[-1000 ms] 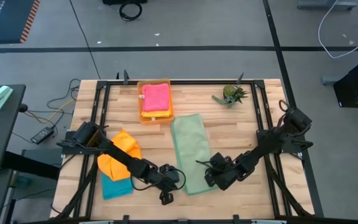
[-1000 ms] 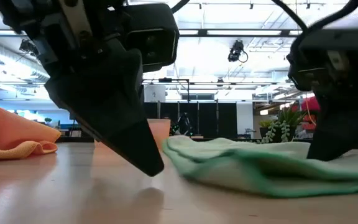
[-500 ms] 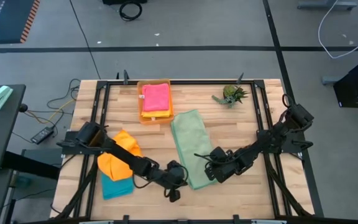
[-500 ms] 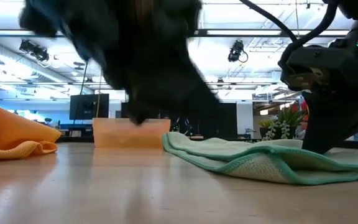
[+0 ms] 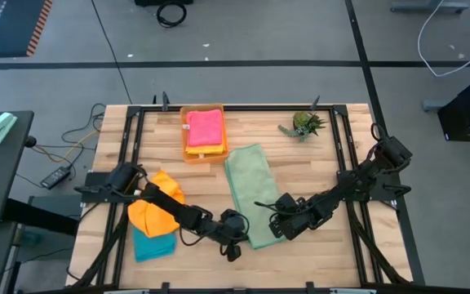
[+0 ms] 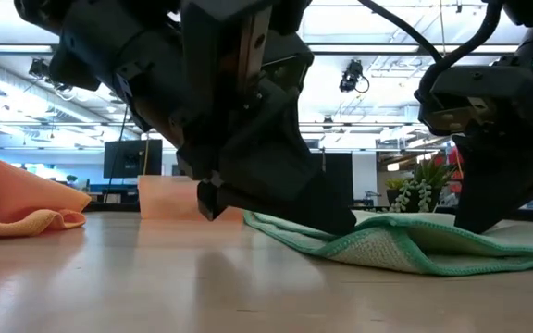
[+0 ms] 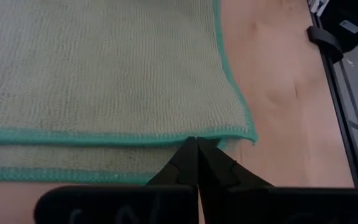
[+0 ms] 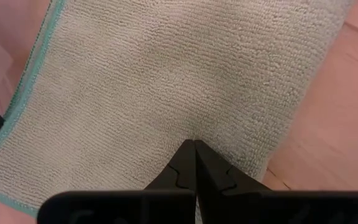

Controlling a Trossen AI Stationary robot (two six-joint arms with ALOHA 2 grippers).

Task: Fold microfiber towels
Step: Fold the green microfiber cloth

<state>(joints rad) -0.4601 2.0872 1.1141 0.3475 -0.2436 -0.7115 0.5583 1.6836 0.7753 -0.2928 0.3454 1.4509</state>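
Observation:
A sage green towel [image 5: 247, 192] with a teal hem lies as a long doubled strip from the table's middle to its near edge. My left gripper [image 5: 233, 245] is shut at the strip's near left corner. My right gripper [image 5: 276, 229] is shut on the strip's near right part. The towel also shows in the left wrist view [image 7: 104, 68], in the right wrist view [image 8: 185, 74] and in the low view [image 6: 405, 245]. An orange towel [image 5: 155, 208] lies bunched on a teal towel [image 5: 152, 245] at the near left. A pink towel [image 5: 205, 128] lies in the orange tray [image 5: 188, 151]. My left gripper's shut tips meet the teal hem of the upper layer [image 7: 185, 135] near the strip's near corner, lying over the lower layer [image 7: 73, 158]. They come low and nearly level from the table's left. Whether the hem is between the fingers, I cannot tell. The towel lies flat. My right gripper pinches a small pucker of the towel's top surface [image 8: 194, 134] between its two fingertips, in from the strip's right edge near its near end. The fingers slant down from the table's right. The towel lies on the table around the hold.
A small spiky green plant [image 5: 304, 124] stands at the far right. Black frame rails [image 5: 129, 147] run along the table's sides. Bare wood [image 5: 300, 175] lies between the green strip and the right rail, and between the strip and the orange towel.
My left gripper has moved toward the table's right, from bare wood to the green towel's near left corner. My right gripper has moved a little toward the far side with the towel. The strip's near end has been drawn in narrower and has shifted a little right and far.

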